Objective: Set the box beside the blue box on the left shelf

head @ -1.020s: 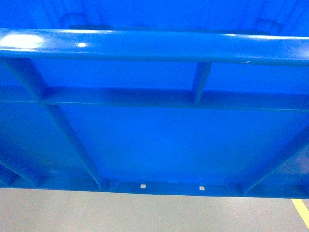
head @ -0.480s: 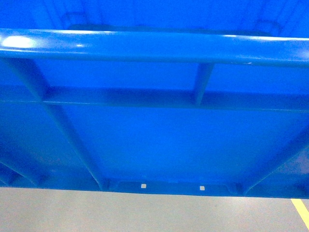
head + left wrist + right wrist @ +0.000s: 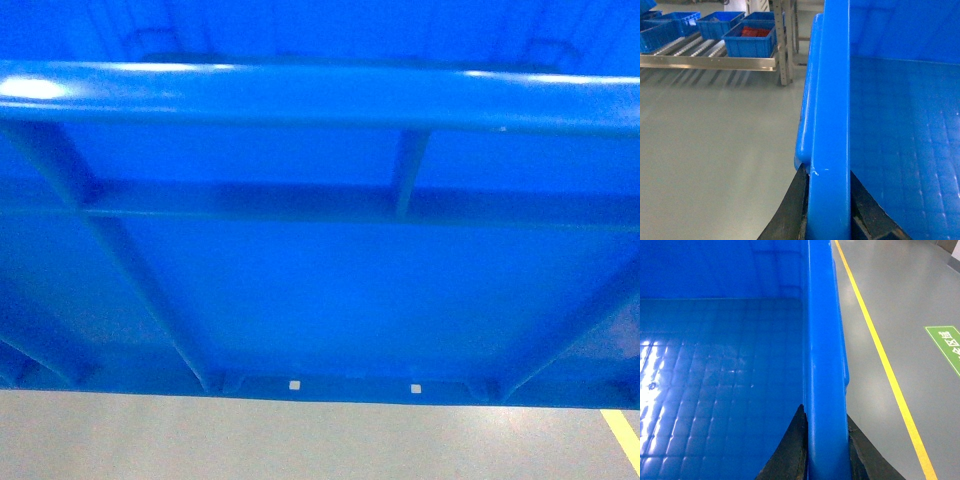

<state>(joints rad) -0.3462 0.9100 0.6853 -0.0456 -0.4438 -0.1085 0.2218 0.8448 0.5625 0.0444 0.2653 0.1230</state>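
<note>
The blue crate (image 3: 330, 290) hangs above the grey floor (image 3: 300, 440), carried between both arms. The left gripper (image 3: 829, 220) pinches one side wall, the right gripper (image 3: 826, 455) the opposite wall, keeping it level. The roller shelf (image 3: 705, 60) with small blue bins (image 3: 747, 40) lies well ahead-left of the left gripper.

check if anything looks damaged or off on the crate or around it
Nothing stands out. Both grippers clamp opposite rims, the right gripper likewise, and the box's inside looks empty with nothing spilled.
</note>
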